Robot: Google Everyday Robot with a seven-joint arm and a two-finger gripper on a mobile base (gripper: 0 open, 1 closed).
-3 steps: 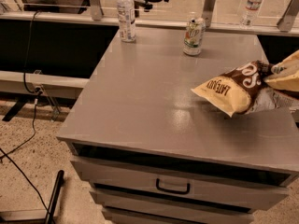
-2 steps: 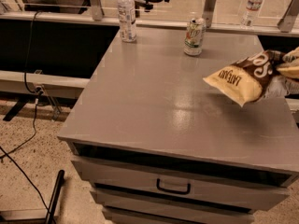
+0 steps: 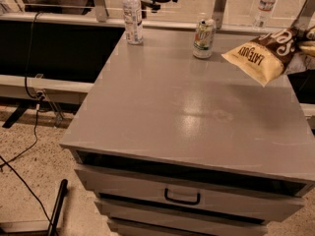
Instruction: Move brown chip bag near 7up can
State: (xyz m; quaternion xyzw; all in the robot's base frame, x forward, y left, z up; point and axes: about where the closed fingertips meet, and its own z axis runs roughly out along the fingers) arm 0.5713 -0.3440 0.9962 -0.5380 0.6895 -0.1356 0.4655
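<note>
The brown chip bag point(image 3: 263, 54), brown and cream-yellow with "LATE JULY" lettering, hangs in the air above the right rear part of the grey cabinet top point(image 3: 187, 107). My gripper point(image 3: 308, 47) is at the right edge of the view and holds the bag by its brown end; most of the gripper is cut off by the frame. The 7up can point(image 3: 204, 38), green and white with a silver top, stands upright near the back edge of the top, to the left of the bag and apart from it.
A clear water bottle point(image 3: 132, 14) stands at the back left of the top. Another bottle point(image 3: 265, 3) stands on the ledge behind. The cabinet has drawers with a dark handle point(image 3: 182, 197). Cables point(image 3: 29, 146) lie on the floor at left.
The bag has been lifted up and back, away from the table top and toward the rear right, closer to the can's level. The can and bottles have not moved.
</note>
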